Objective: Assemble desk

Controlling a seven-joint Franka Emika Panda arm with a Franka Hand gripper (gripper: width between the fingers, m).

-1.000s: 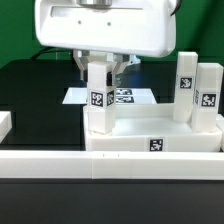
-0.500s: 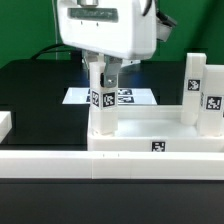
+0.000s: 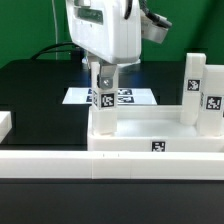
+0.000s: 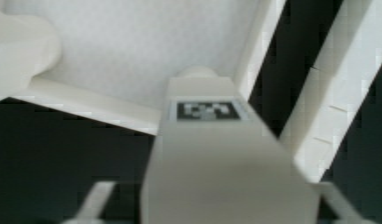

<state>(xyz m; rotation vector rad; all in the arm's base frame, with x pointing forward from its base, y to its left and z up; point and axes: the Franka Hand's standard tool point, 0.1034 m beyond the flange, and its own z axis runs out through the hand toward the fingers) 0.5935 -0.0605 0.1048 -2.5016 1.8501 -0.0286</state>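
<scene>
The desk top (image 3: pixel 150 128) lies as a white rimmed tray behind the front rail. One tagged white leg (image 3: pixel 100 108) stands upright at its corner on the exterior view's left. My gripper (image 3: pixel 104 72) hangs over this leg's top. In the wrist view the leg (image 4: pixel 214 150) runs between my two fingers (image 4: pixel 101 198), and the gripper (image 4: pixel 216 200) is opening. Two more legs (image 3: pixel 190 85) (image 3: pixel 210 100) stand upright on the exterior view's right.
A long low white rail (image 3: pixel 110 165) runs across the front. The marker board (image 3: pixel 130 97) lies flat on the black table behind the desk top. A small white piece (image 3: pixel 5 125) sits at the exterior view's left edge.
The arm's white head has turned in place. The jaws have stayed around the left leg, which stays upright in place.
</scene>
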